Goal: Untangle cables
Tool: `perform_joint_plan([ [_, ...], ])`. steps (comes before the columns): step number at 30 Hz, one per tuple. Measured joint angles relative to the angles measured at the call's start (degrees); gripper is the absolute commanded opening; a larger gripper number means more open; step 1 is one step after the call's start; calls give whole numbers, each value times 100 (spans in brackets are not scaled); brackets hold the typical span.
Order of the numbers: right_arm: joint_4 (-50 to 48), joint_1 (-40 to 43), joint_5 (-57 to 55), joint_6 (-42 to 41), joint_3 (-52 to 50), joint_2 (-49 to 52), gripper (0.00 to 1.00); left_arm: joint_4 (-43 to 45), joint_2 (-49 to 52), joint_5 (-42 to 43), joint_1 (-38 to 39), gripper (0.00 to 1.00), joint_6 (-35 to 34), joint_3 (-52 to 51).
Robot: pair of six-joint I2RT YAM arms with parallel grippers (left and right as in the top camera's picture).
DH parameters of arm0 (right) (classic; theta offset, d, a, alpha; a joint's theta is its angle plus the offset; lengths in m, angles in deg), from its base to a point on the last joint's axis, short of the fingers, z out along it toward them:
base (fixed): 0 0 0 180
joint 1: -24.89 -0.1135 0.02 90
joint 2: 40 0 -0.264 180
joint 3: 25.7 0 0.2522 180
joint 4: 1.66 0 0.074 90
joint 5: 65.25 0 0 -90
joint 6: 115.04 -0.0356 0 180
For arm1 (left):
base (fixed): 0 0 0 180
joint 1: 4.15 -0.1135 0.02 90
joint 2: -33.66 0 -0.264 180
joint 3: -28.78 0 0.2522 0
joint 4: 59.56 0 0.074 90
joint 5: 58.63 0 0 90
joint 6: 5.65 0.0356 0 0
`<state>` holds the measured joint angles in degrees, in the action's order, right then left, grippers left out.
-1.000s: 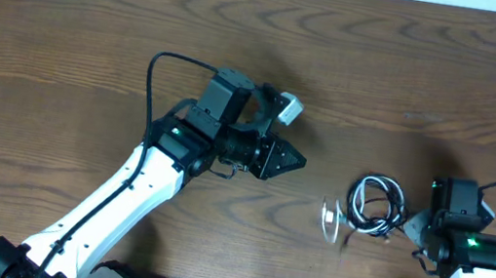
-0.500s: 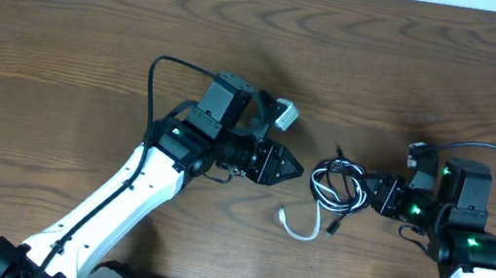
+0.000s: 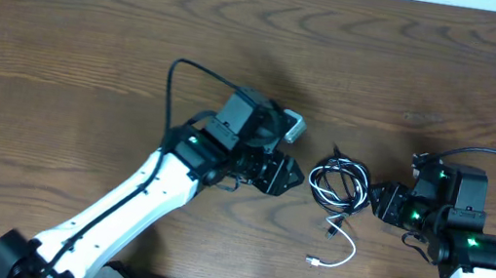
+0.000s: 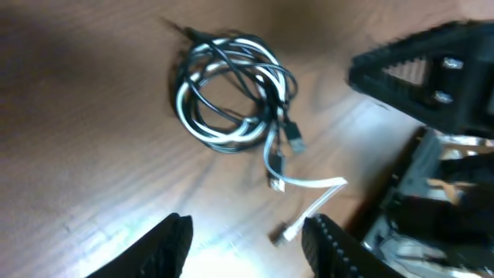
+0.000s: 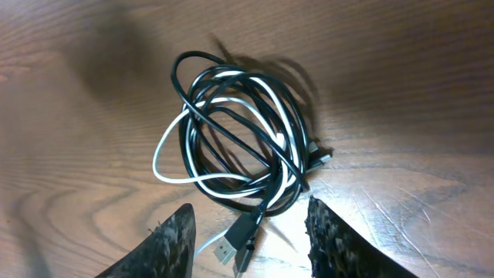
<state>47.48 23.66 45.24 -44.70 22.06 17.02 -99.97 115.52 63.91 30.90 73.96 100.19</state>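
Table: a brown wood table (image 3: 67,33) fills the top view, and everything sits on it.
Left arm: the left arm (image 3: 134,206) is white with black parts. It comes up from the bottom left and leans toward the middle. A thick black wire (image 3: 177,74) loops up from it.
Left gripper: the left gripper (image 3: 290,175) is well above the table and points at the bundle from the left, just beside it. Its two fingers (image 4: 174,243) are spread apart. Nothing is between them and it holds nothing.
Cables: the cables (image 3: 338,185) lie on the table in the middle, between the two grippers. They are one small round bundle, and no gripper is touching it.
Black cord: the black cord (image 5: 266,100) goes round in a few loops. It runs over and under the white one, so the two are mixed up together.
White cord: the white cord (image 5: 166,143) loops inside the same bundle. One end comes out at the bottom, bends like a hook, and stops at a small plug (image 3: 313,260) lying apart from the bundle.
Plug ends: in the right wrist view a silver plug (image 5: 224,249) lies right by the bottom of the bundle.
Right gripper: the right gripper (image 3: 377,198) points at the bundle from the right, just beside it. Its fingers (image 5: 176,235) are spread apart too, and it holds nothing.
Right arm: the right arm (image 3: 474,276) comes up from the bottom right corner. It is white and black with small green lights.
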Motion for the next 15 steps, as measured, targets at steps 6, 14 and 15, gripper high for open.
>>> perform_joint_plan([
  [6, 131, 0, -70, -24, 0, 0, 46, -33, 763, -188, 20, 61, -319, 98],
  [14, 767, 0, -793, -323, 0, -2, 50, -1386, 1414, -295, -142, 65, -328, 1812],
  [15, 833, 0, -905, -363, 0, -2, 51, -1405, 1475, -297, -175, 65, -328, 2037],
])
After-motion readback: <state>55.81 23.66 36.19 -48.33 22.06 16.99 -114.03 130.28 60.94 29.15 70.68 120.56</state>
